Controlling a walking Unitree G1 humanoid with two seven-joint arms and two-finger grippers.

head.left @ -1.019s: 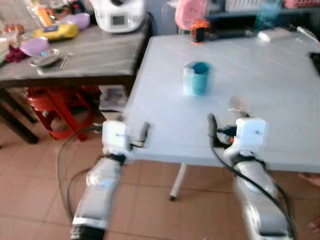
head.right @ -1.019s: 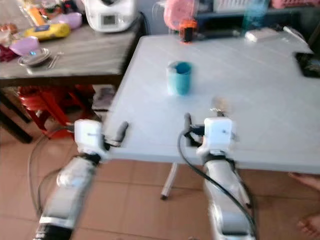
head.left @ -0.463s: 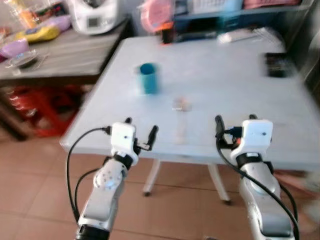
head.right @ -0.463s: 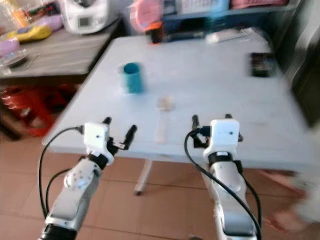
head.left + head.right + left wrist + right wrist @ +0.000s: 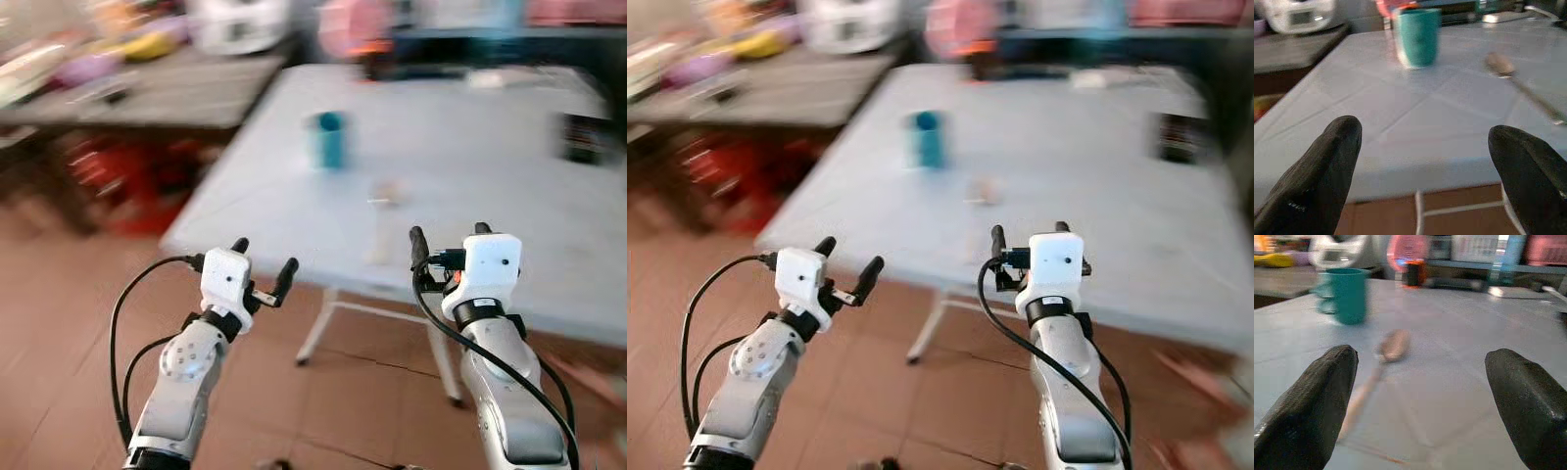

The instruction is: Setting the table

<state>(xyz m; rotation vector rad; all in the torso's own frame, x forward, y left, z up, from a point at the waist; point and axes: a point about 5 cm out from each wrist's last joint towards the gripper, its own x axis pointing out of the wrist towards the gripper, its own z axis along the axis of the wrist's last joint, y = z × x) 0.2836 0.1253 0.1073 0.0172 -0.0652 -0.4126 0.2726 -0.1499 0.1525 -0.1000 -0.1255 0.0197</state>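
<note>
A teal mug (image 5: 328, 139) stands on the pale blue table (image 5: 490, 127), towards its left side. A spoon (image 5: 382, 211) lies nearer the front edge, its bowl pointing away from me. My left gripper (image 5: 265, 257) hovers open in front of the table's front left corner, short of the edge, empty. My right gripper (image 5: 449, 233) is open at the front edge, just right of the spoon handle. The left wrist view shows the mug (image 5: 1418, 36) and spoon (image 5: 1518, 83) ahead of the open fingers. In the right wrist view the spoon (image 5: 1381, 362) lies between the fingers (image 5: 1312, 401).
A dark wooden side table (image 5: 186, 93) with a white appliance (image 5: 240, 22) and bowls stands to the left, with red stools (image 5: 127, 181) under it. A black object (image 5: 585, 137) lies at the table's right edge. Shelving runs along the back. Tiled floor (image 5: 69, 323) lies below.
The whole picture has swung and blurred, so the camera has moved; mug and spoon now sit further right in it. Both grippers stay open and empty at the table's front.
</note>
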